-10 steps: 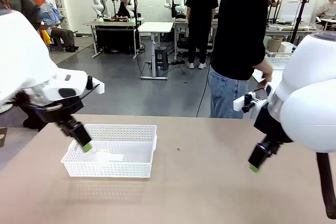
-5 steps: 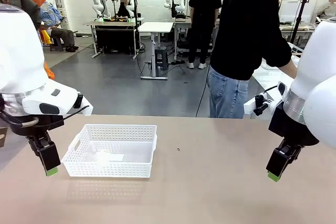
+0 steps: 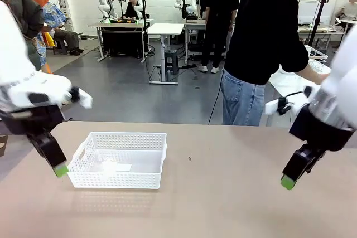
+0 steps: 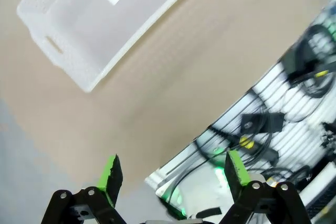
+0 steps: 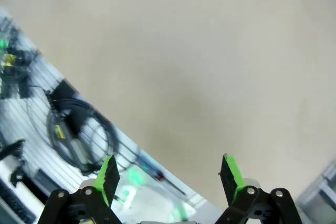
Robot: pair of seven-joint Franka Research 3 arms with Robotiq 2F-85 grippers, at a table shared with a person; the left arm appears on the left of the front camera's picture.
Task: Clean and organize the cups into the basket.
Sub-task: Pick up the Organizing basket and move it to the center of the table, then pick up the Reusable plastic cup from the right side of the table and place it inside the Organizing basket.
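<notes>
Fully spread and holding nothing, the robot's left tool (image 3: pixel 60 169) hangs just off the left end of a shallow white plastic lattice basket (image 3: pixel 120 179), which sits on the left half of the tan worktop (image 3: pixel 223 204). Well apart, the right tool (image 3: pixel 287 182) hangs equally released above the worktop's right side. A person in a black top (image 3: pixel 265 32) stands at the far edge.

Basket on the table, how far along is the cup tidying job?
Nothing looks done: the basket has no cup in it. Nothing is in hand: the left gripper, beside the basket's left end, and the right gripper, above bare table, are both open and empty. Left: every cup has to go in.
</notes>
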